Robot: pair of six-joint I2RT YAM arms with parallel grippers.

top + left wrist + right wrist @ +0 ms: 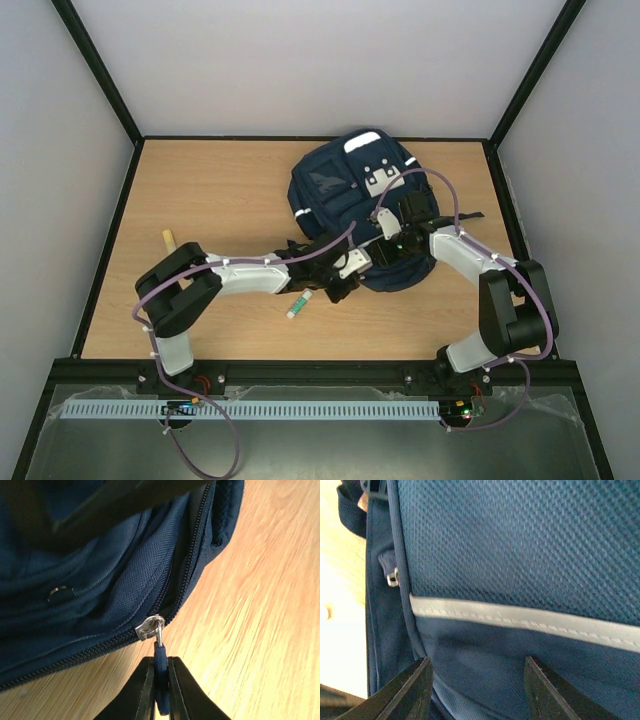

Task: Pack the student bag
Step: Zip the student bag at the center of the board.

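Observation:
The navy-blue student bag [350, 195] lies on the wooden table at the back middle, its grey buckle patch up. My left gripper [345, 282] is at the bag's near left edge. In the left wrist view it [161, 680] is shut on the blue zipper pull [159, 659], which hangs from a silver slider [149, 627] on the bag's zipper. My right gripper [392, 240] rests over the bag's near right side. In the right wrist view it [477, 682] is open, its fingers [415, 690] against the blue fabric below a white reflective stripe [520, 617].
A white and green tube [298, 305] lies on the table just in front of the left gripper. A small tan block [169, 240] lies at the left. A dark strap [470, 217] trails from the bag's right side. Black frame rails border the table.

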